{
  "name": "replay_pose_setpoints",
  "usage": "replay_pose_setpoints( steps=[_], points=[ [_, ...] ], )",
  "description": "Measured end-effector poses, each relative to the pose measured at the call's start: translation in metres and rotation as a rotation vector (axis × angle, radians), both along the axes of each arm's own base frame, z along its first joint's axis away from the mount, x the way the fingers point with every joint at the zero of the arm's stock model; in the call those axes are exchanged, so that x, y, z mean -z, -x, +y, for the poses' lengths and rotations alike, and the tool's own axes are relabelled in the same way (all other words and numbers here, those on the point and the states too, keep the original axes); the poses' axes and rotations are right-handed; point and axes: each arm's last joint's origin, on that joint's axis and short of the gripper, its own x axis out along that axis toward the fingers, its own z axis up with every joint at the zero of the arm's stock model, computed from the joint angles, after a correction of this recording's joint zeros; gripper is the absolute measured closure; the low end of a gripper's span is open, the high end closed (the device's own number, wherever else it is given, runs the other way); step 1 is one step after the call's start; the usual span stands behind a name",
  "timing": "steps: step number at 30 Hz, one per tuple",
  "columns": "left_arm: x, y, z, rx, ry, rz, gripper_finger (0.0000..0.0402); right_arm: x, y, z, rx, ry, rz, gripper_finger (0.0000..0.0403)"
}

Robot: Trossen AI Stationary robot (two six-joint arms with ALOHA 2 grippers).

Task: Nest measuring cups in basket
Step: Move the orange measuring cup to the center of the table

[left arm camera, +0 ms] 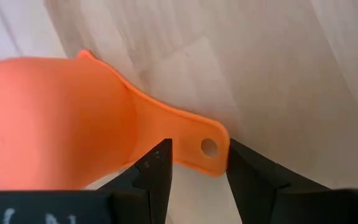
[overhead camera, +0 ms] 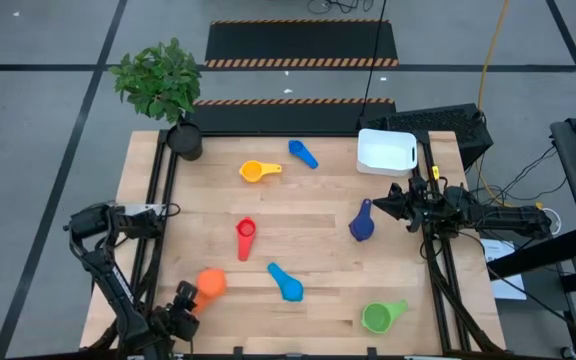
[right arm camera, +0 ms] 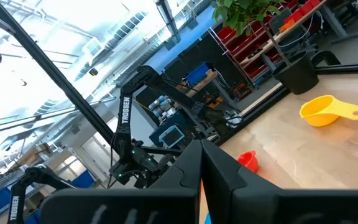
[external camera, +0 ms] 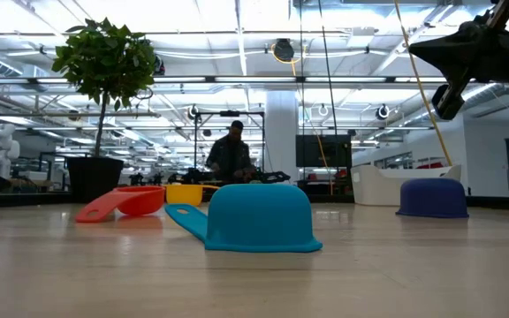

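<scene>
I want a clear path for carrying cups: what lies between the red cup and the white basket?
In the high view, only bare wood lies between the red cup and the basket.

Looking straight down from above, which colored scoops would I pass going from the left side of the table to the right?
Orange cup → red cup → yellow cup → light blue cup → mid blue cup → navy cup → green cup.

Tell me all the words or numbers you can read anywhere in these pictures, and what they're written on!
"TROSSEN" reads in white letters down the dark upright segment of the left arm, seen far off in the right wrist view.
White marks on the left gripper's black body, at the edge of the left wrist view, are cut off and cannot be read.
No writing shows on the measuring cups or the basket.
</scene>
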Motion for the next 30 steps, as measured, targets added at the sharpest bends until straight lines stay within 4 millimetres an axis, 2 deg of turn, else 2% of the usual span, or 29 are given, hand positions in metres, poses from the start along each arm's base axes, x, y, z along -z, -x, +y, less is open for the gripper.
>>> replay_pose_setpoints(
  steps=[6,17,20,25,30],
  points=[
    [0.001,-0.001,0.001,-0.012,-0.002,-0.015,0.0263,0.000,0.000,0.000,0.000,0.000,0.000,0.0403],
    [0.016,0.004,0.013,-0.031,-0.032,-0.054,0.0385,0.000,0.000,0.000,0.000,0.000,0.000,0.0403],
    [0.015,0.002,0.013,-0.027,-0.044,-0.077,0.0391,0.000,0.000,0.000,0.000,0.000,0.003,0.0403],
    [0.003,0.000,0.010,0.001,-0.103,-0.075,0.0396,0.001,0.000,0.000,0.003,-0.001,0.006,0.0403],
    [-0.024,-0.011,0.007,-0.015,-0.179,-0.075,0.0396,0.000,0.000,0.000,0.015,0.051,0.001,0.0403]
  ],
)
